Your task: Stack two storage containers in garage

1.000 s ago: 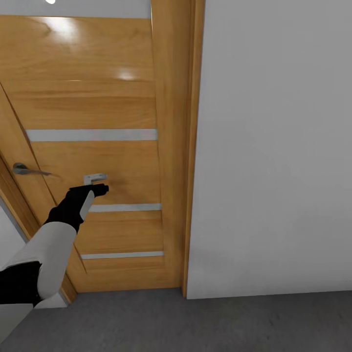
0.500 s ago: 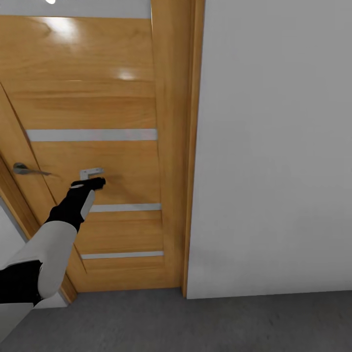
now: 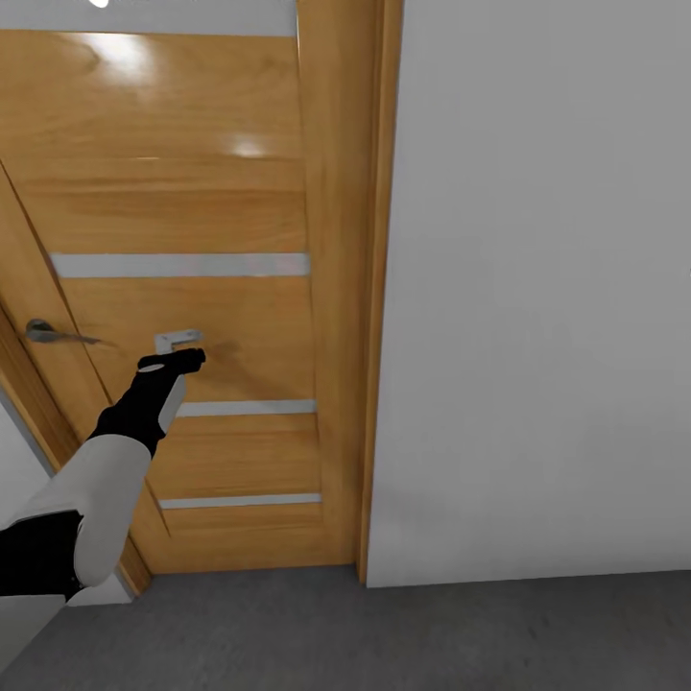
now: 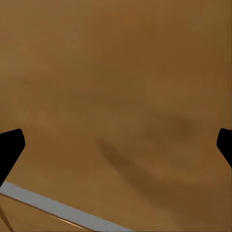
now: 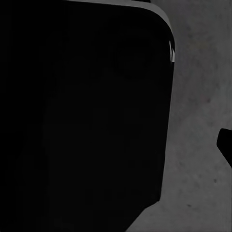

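You're parked at the orange door (image 3: pixel 182 288), left gripper (image 3: pixel 180 350) stretched out right up against the door panel; contact can't be confirmed. In the left wrist view the two fingertips (image 4: pixel 10 145) sit at opposite edges with wood grain between them, so the claw is spread wide and holding nothing. A frosted strip (image 3: pixel 245 408) runs just below the claw; the lever handle (image 3: pixel 53 333) is off to the claw's left, near but apart.

Right gripper: the wrist view gives a dark body and grey concrete floor (image 5: pixel 198 121), with one finger tip at the edge. Can't tell if it's spread or closed.

No containers are visible, so neither claw carries one. My read: you're at the door-pushing stage. Carrying, floor placement and stacking are all unconfirmed here. Treat them as still to do.
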You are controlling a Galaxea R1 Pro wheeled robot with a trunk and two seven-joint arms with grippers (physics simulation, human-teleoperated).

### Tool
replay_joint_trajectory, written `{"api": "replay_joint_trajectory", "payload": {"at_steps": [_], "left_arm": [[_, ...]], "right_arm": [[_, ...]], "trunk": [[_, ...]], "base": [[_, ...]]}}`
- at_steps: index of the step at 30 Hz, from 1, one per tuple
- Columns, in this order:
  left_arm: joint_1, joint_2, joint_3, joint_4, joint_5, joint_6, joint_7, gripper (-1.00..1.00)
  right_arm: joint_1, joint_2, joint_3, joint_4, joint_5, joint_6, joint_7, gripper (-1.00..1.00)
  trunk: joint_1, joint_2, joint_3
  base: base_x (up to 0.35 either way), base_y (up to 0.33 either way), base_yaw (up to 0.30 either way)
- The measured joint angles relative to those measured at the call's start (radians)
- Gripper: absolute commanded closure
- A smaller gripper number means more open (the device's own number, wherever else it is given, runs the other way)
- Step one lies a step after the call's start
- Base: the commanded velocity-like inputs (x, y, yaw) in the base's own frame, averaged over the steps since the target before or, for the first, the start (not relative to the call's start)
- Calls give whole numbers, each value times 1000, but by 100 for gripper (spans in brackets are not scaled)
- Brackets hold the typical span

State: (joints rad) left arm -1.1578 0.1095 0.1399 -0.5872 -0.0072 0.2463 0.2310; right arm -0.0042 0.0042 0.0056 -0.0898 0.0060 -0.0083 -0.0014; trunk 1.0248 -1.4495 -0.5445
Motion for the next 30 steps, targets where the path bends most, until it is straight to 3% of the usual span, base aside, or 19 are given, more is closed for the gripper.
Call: {"api": "replay_joint_trajectory", "payload": {"at_steps": [7,12,17,20,23,30], "left_arm": [[-3,3,3,46,-15,6,4,-100],[-6,4,2,54,-15,8,40,-100],[-6,7,0,57,-8,8,-40,-100],[-5,7,-2,58,3,7,-52,-100],[-4,8,1,57,-15,9,-63,-100],[-3,8,0,56,-15,8,-76,-100]], "right_arm": [[0,3,0,-1,0,0,1,-100],[0,4,0,-1,1,0,2,-100],[0,4,0,-1,2,0,3,-100],[0,4,0,-1,2,0,3,-100],[0,4,0,-1,2,0,3,-100],[0,4,0,-1,2,0,3,-100]], "trunk": [[-14,0,0],[-16,0,0],[-7,0,0],[0,0,0],[0,0,0],[0,0,0]], "base": [[258,77,-123],[302,110,-210],[248,99,-58],[81,46,-50],[14,153,-163],[-24,146,-163]]}}
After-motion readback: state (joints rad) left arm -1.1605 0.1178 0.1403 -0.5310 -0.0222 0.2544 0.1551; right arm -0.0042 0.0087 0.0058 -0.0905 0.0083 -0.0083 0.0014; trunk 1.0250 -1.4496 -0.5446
